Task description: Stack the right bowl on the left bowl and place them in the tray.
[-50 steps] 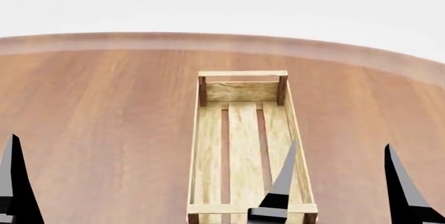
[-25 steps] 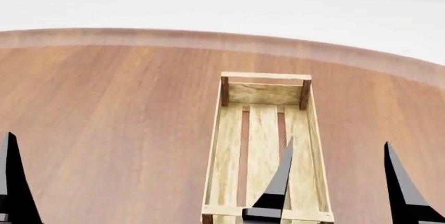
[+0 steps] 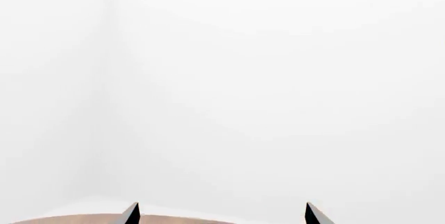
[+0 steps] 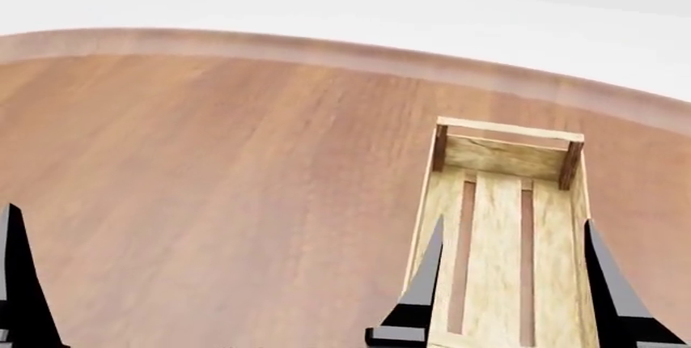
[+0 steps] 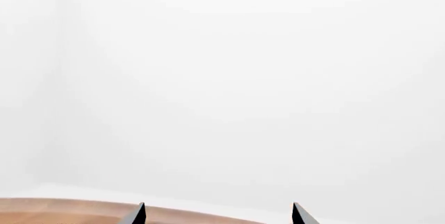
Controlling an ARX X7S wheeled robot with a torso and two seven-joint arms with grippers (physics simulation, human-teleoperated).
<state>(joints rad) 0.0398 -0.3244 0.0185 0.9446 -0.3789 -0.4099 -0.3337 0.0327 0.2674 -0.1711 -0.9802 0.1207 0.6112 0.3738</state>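
White walls back a round wooden tabletop (image 4: 216, 186). On it lies the tray (image 4: 499, 235), a light-wood slatted crate, now at the head view's right; half a second ago it sat near centre, so the view has swung left. Right claw (image 4: 513, 283) is spread, its fingers in the air in front of the tray. Left claw (image 3: 221, 214) is likewise spread, gripping nothing.
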